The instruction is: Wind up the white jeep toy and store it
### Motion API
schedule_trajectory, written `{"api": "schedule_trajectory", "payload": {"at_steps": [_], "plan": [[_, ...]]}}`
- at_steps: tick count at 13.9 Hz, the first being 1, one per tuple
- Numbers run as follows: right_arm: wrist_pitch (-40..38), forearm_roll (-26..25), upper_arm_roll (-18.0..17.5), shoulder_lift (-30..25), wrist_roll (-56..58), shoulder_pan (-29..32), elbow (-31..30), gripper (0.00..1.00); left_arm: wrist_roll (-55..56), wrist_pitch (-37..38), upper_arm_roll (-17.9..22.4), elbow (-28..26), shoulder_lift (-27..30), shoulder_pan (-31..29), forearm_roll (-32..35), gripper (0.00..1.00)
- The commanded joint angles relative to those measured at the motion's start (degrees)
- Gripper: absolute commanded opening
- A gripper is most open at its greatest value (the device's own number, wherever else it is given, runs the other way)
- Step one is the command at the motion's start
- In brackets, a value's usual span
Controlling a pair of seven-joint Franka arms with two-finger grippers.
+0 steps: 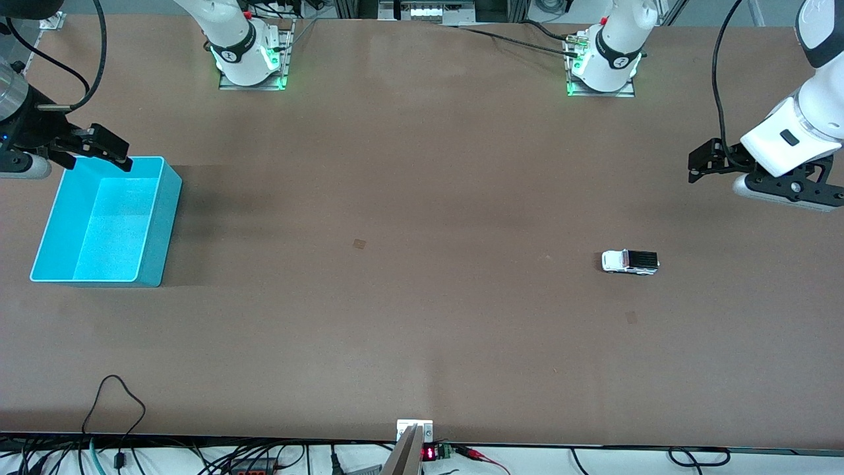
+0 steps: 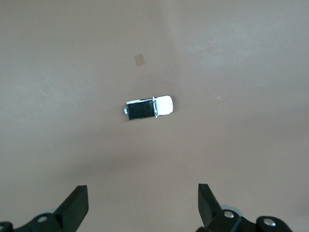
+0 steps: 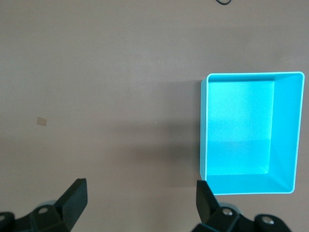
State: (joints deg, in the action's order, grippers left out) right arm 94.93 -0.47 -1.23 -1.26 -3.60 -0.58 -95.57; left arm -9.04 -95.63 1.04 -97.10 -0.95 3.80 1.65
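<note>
Above the table, the left end effector (image 1: 700,163) and right end effector (image 1: 105,146) hang wide open, empty.

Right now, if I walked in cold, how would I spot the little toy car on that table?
Start with the wide brown table and look toward the left arm's end, away from the cyan bin. There the white jeep toy sits alone on the bare surface. It is tiny and boxy, white with a black roof panel, far smaller than the bin.

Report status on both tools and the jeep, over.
Left tool open, right tool open above cyan bin. White jeep toy untouched on table. Nothing in the way.
</note>
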Motion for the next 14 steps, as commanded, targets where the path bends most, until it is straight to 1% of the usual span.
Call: {"api": "schedule_trajectory", "payload": {"at_steps": [1,10,14], "plan": [[0.26,0.39,-0.36,-1.29,0.87,0.67,-1.29,1.00,0.69,1.24,-0.07,1.04,0.16,0.07,-0.68,1.00],[0.26,0.39,-0.36,-1.29,0.87,0.50,-1.29,1.00,0.08,1.32,0.11,1.04,-0.36,-0.37,-0.24,1.00],[0.26,0.39,-0.36,-1.29,0.87,0.67,-1.29,1.00,-0.18,4.40,0.37,1.13,-0.98,-0.37,-0.15,1.00]]}}
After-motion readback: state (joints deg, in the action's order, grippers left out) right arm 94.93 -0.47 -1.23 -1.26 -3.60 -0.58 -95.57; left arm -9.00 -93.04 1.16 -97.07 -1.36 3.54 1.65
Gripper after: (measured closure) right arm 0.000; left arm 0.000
